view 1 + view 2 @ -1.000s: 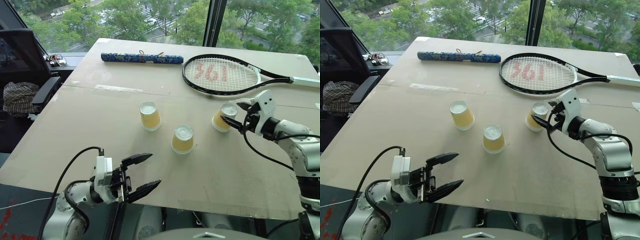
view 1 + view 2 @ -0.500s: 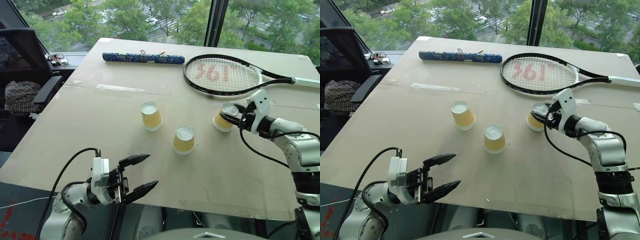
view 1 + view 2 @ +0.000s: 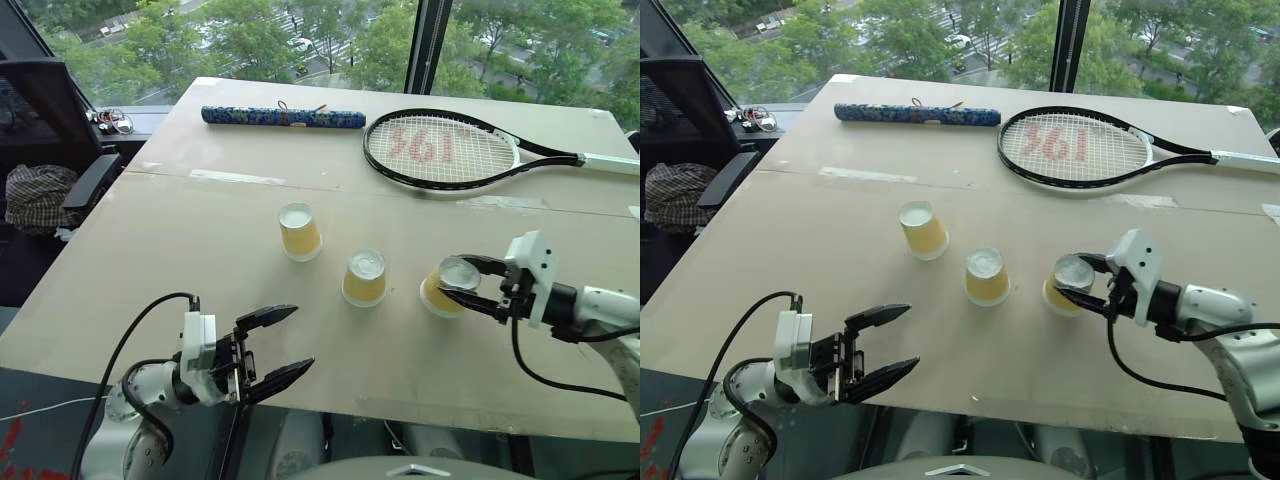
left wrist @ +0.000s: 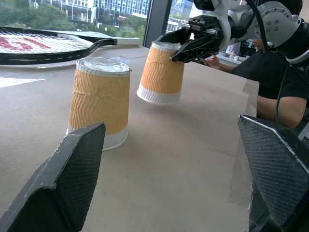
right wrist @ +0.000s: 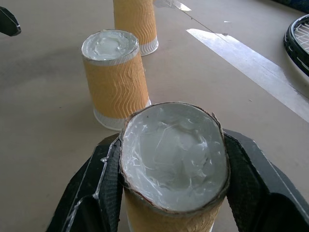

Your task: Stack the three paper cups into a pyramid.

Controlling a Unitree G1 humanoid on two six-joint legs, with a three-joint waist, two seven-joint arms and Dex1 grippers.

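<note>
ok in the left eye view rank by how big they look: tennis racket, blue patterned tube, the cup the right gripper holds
1. tennis racket
2. blue patterned tube
3. held paper cup, clearly smallest, though nearest the camera

Racket point(image 3: 445, 150) handle cut off at table's right edge; person point(image 4: 270, 82) cropped behind right gripper point(image 3: 470, 285); small objects point(image 3: 112, 120) past left edge unidentifiable.
</note>
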